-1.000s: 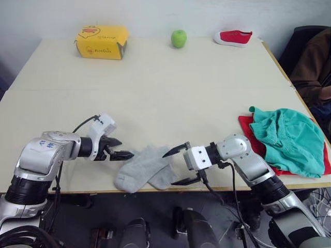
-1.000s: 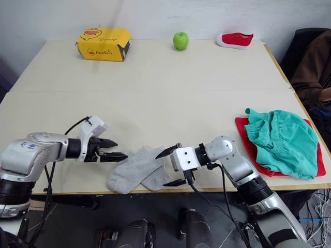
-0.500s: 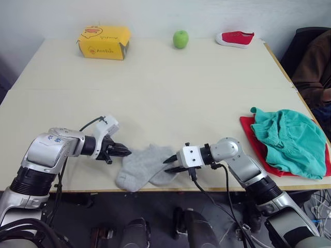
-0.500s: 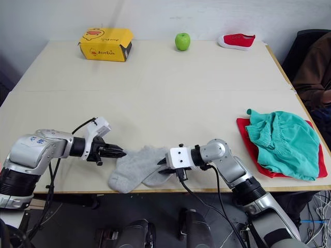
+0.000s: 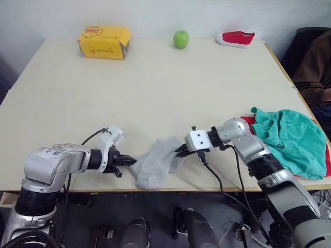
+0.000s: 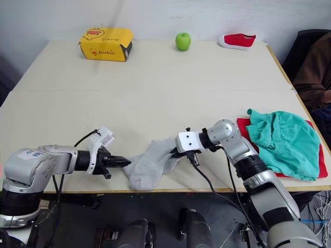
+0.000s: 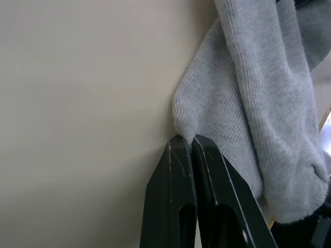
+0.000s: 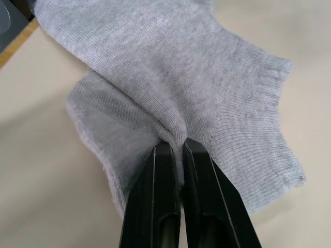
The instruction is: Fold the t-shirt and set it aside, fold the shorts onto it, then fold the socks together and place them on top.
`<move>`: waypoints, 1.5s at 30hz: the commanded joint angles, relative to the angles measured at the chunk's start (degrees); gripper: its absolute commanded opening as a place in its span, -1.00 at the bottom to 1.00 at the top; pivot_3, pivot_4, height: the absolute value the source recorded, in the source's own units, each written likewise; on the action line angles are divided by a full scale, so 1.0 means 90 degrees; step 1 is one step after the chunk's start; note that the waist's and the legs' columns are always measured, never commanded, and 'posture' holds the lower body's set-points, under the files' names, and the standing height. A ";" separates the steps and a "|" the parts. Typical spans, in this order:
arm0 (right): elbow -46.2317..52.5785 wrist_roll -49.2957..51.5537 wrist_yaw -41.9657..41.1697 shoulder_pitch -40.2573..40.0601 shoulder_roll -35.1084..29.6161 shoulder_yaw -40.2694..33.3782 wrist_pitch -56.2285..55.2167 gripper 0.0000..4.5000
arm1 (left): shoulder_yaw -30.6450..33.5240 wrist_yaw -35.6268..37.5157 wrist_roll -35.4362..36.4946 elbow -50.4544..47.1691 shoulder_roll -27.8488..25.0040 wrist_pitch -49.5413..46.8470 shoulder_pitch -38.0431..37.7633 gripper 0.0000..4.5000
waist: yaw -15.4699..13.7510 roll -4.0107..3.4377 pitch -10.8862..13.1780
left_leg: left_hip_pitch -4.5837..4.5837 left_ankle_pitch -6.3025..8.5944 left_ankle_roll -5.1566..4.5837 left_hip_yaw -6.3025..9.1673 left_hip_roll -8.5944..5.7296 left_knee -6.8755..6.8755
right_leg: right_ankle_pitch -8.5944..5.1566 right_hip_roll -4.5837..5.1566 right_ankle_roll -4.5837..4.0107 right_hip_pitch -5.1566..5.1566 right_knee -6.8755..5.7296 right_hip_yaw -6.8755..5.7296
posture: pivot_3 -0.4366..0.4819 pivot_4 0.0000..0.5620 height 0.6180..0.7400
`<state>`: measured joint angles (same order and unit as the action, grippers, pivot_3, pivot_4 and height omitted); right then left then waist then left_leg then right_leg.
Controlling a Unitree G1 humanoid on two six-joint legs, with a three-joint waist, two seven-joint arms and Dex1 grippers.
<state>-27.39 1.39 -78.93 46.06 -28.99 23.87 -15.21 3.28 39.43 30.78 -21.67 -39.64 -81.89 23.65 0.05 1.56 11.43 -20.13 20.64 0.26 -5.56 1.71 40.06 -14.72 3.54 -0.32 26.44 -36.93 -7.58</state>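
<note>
Pinching a fold of the socks (image 6: pixel 151 164) low in the frame's centre, the right gripper (image 6: pixel 176 153) is clamped on grey fabric; the left gripper (image 6: pixel 125 163), fingers together, grips their edge. Next, I'd judge: let go with the right gripper, leaving them flat on the table.

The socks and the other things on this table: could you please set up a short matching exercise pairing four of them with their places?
Things:
1. socks
2. shorts
3. apple
4. yellow box

Places:
A. far left corner of the table
B. on the red t-shirt, right edge
C. near edge, pinched by the right gripper
D. far edge, beside the red shoe

Pairs: 1-C, 2-B, 3-D, 4-A
</note>
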 commanded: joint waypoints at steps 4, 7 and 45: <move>0.0237 0.0167 -0.0392 -0.0291 -0.0076 -0.0076 -0.0301 -0.98 | 0.0175 -0.0790 -0.0339 0.0356 0.0617 0.0785 0.0427 -0.99 | -0.0016 0.0001 0.0000 | 0.0001 0.0000 0.0000 0.0002 -0.0001 0.0001 | 0.0000 0.0000 0.0000 -0.0004 0.0001 -0.0002 | -0.05 -0.47 1.00; 0.0293 0.0176 -0.0343 -0.0338 -0.0083 -0.0134 -0.0224 -0.98 | 0.0064 -0.0767 -0.0330 0.0598 0.0605 0.0939 0.0603 -0.99 | -0.0002 0.0000 0.0000 | 0.0004 0.0000 0.0002 -0.0001 -0.0001 -0.0002 | 0.0000 0.0000 0.0000 -0.0003 0.0000 -0.0001 | -0.05 -0.47 1.00; 0.1019 0.1324 0.1641 0.0600 0.0288 -0.0638 0.6899 0.57 | 0.0704 -0.0473 0.1631 -0.1068 0.0010 -0.0035 -0.1745 0.42 | -0.0011 -0.0010 -0.0003 | 0.0002 0.0001 0.0006 0.0005 -0.0004 -0.0008 | -0.0005 0.0007 -0.0009 0.0001 0.0012 -0.0001 | -0.05 -0.47 1.00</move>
<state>-18.37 13.36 -64.05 50.01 -26.66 17.85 46.40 11.66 36.53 45.83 -31.32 -40.21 -82.21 8.80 -0.05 1.46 11.40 -20.11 20.65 0.31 -5.51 1.66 40.00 -14.77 3.61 -0.41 26.45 -36.82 -7.59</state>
